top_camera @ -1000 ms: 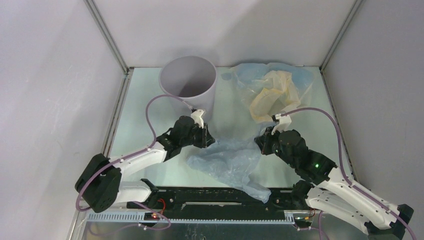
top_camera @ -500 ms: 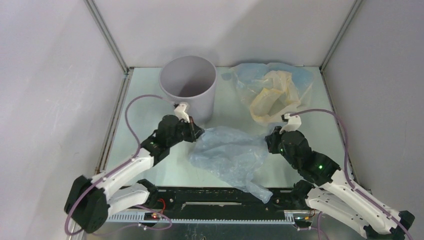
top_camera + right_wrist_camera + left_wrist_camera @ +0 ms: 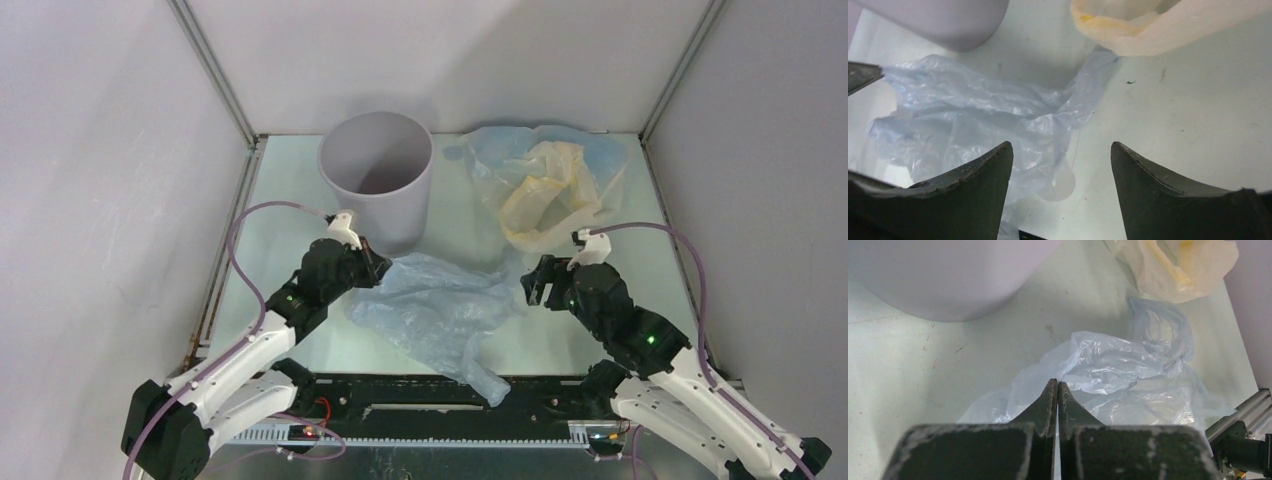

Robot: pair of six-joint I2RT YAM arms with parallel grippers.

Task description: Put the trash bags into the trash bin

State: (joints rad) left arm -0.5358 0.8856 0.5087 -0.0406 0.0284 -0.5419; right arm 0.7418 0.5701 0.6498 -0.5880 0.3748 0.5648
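So, my left claw (image 3: 375,268) is squeezed fully together, pinching the far-left edge of the pale blue-grey bag (image 3: 440,305). You only really get that from the left wrist view, where the tips meet right at the film. From the top it's just black bits against plastic. My right claw (image 3: 535,285) is spread wide with nothing in it, just right of that bag. The right wrist view shows counter (image 3: 290,200) and a bit of film below the gap. The bag lies crumpled just near of the upright trash bin (image 3: 395,215). At the far right a cream-yellow bag (image 3: 545,195) sits on a pale blue bag (image 3: 490,150).
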